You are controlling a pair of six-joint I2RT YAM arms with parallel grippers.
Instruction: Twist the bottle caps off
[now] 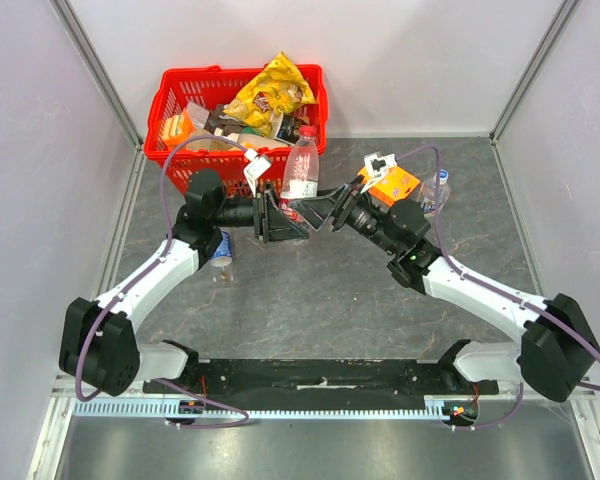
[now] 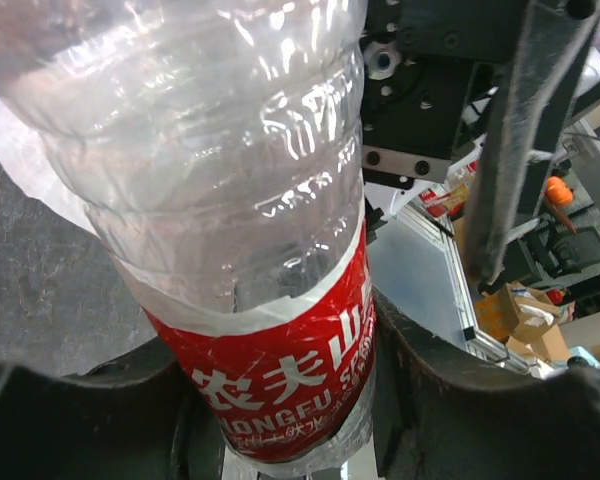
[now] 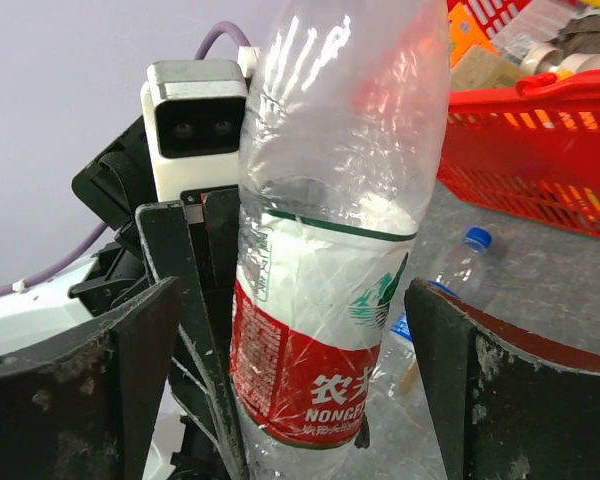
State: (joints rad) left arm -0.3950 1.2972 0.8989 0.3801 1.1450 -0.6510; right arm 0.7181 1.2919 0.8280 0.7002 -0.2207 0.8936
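Top external view shows no cap off yet, as far as I can tell: the red cap sits on the neck of the upright bottle, well above both hands. The left hand is clamped on the bottle low down; in its own wrist view its dark pads press the red label from both sides. The right hand stands apart, fingers wide on either side of the bottle with clear gaps, touching nothing. The bottle looks braced for twisting, but the cap itself is ungripped, so I judge that the first unscrewing has not begun. A second bottle rests on the surface beyond the right hand, its blue cap on. The held bottle is thin clear plastic, ribbed and dented, glossy with reflections. Its label is crinkled film, red below and white above with a green mark. The finger pads are matt black and scuffed, and the surface is dark and stone-patterned
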